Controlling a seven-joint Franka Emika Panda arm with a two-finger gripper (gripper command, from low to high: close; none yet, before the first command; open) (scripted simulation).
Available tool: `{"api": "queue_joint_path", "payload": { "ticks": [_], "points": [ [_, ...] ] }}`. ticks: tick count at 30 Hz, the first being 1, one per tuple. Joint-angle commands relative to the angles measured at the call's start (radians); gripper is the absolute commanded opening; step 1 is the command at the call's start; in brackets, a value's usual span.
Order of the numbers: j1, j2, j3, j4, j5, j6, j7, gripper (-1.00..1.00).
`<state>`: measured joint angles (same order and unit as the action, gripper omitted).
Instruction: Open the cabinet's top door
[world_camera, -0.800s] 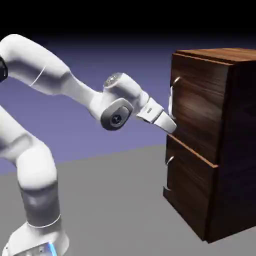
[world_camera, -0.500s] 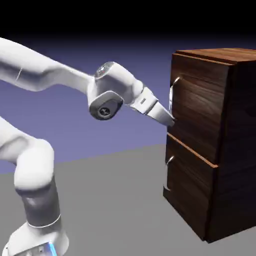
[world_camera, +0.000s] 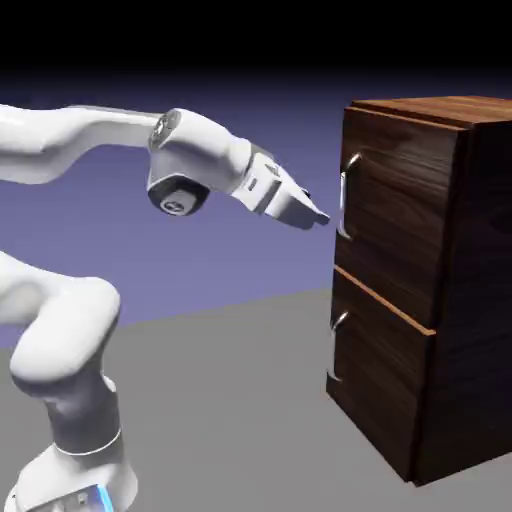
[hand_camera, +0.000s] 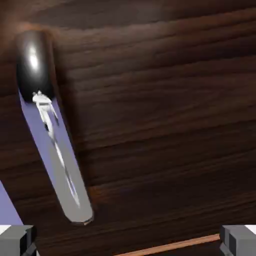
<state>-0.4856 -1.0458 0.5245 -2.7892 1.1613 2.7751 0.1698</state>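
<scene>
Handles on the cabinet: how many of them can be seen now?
2. One is on the upper door, near its left edge; the other is on the lower door, also near its left edge.

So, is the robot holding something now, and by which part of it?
Nothing is held; the end effector is open, apart from the upper handle.

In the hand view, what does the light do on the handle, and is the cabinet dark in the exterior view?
Hand view: bright glare on the handle's dark end, mirrored surroundings below; exterior view: cabinet's side nearly black, top lighter.
</scene>
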Motion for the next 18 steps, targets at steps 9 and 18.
{"api": "queue_joint_path", "payload": {
  "ticks": [9,18],
  "points": [
    [-0.168,-0.16,0.177,0.007,0.392,-0.088,-0.193,0.0],
    [-0.336,-0.321,0.354,0.014,0.783,-0.177,-0.385,0.0]
  ]
}}
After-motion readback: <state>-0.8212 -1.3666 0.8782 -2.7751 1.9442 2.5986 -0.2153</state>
